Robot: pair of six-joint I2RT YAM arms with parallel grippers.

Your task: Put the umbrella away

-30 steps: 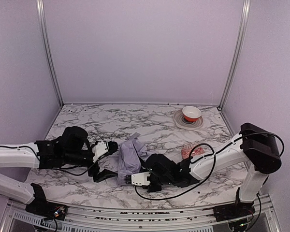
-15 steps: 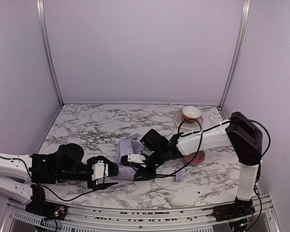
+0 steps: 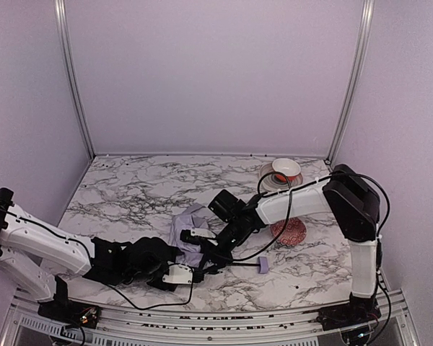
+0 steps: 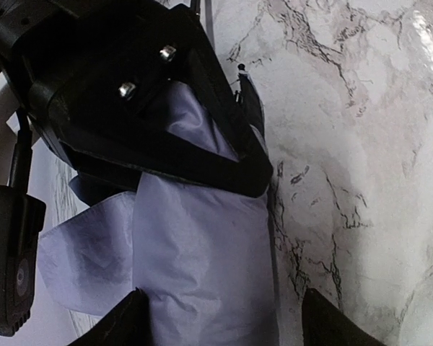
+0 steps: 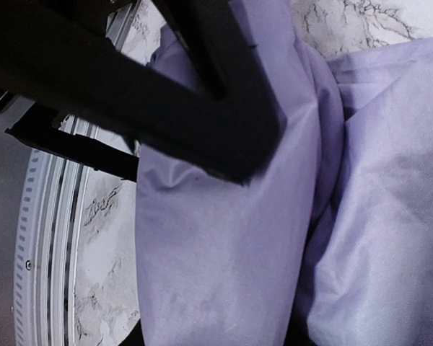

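Observation:
The umbrella lies collapsed on the marble table, a crumpled pale lavender bundle. Its thin black shaft runs right to a small lavender handle. My right gripper reaches in from the right and is shut on a thick fold of the umbrella fabric, which fills the gap of that gripper. My left gripper comes in low from the near left. Its jaws stand wide, with the lavender fabric between them and the right fingertip clear of it over the marble.
A red patterned bowl sits just in front of the right forearm. At the back right, a white and red bowl stands on a plate. The table's metal front rail is close in front of the bundle.
The left arm swung round to the near edge and its gripper now faces the bundle from the front, jaws somewhat narrower. The right gripper turned nearly in place with the fabric; the handle now shows.

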